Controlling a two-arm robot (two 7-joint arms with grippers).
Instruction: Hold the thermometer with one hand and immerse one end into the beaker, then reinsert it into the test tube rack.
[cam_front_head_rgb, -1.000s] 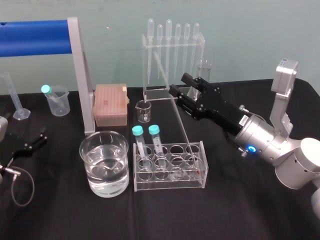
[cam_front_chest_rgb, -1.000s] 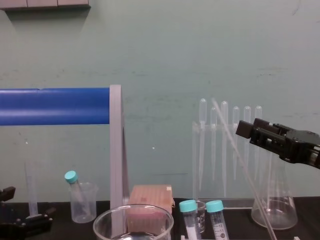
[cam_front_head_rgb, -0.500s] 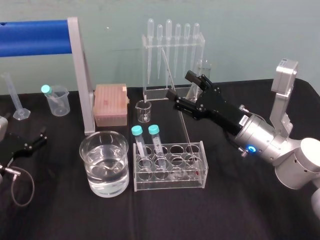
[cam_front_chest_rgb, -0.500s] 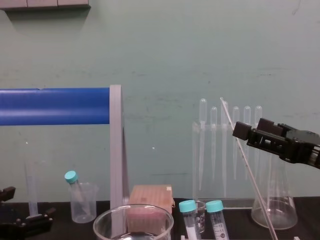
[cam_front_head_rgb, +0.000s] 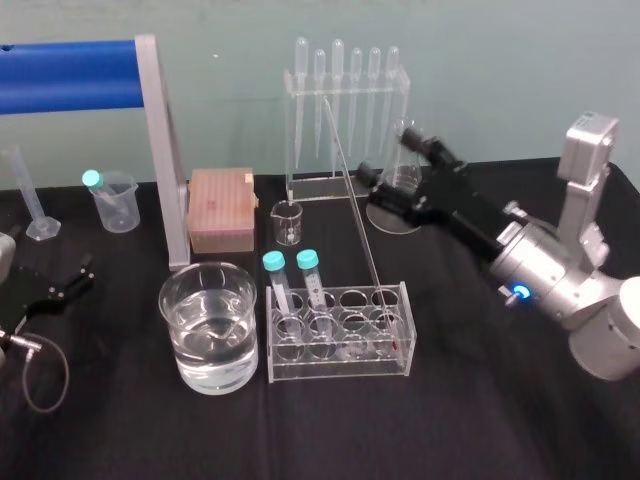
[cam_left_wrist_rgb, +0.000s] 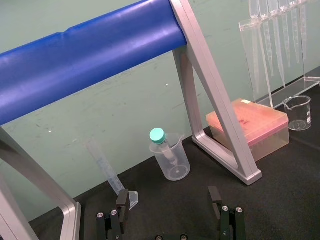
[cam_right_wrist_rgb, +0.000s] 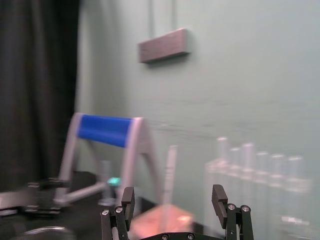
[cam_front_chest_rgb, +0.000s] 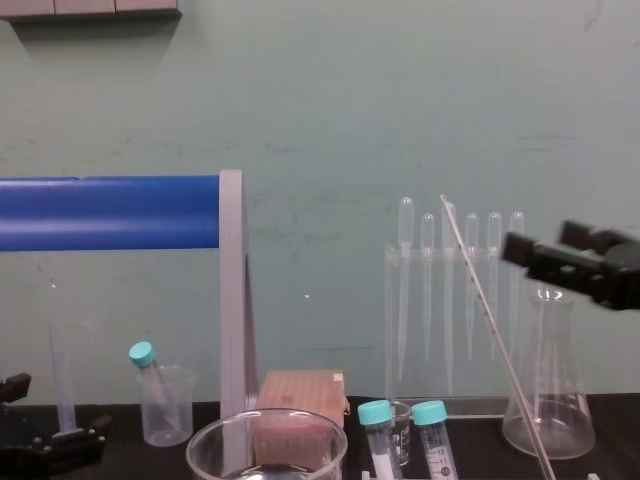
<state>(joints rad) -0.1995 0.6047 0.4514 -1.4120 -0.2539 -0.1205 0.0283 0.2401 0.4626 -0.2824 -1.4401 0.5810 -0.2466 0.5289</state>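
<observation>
The thermometer (cam_front_head_rgb: 355, 215) stands with its lower end in a hole at the right end of the test tube rack (cam_front_head_rgb: 340, 368). It is tilted, and its upper end leans back and to the left over the rack's rear edge. We judge that the hole's rim alone props it, which explains the slant.

The right gripper (cam_right_wrist_rgb: 173, 196) hangs behind the rack and to its right, with its fingers spread wide and nothing between them. It is clear of the rod. The left gripper (cam_left_wrist_rgb: 168, 197) lies parked well to the left of the rack, and its fingers are also apart.

The beaker (cam_front_head_rgb: 178, 350), part full of water, sits just left of the rack. Two capped tubes (cam_front_head_rgb: 292, 262) stand at the rack's left end, between the rod and the beaker. In our view, any carry towards the beaker has to lift the rod clear of those caps first. The pipette stand (cam_front_head_rgb: 345, 100) and a conical flask (cam_front_chest_rgb: 548, 400) crowd the space behind the rack, while the cloth in front of the rack lies open.
</observation>
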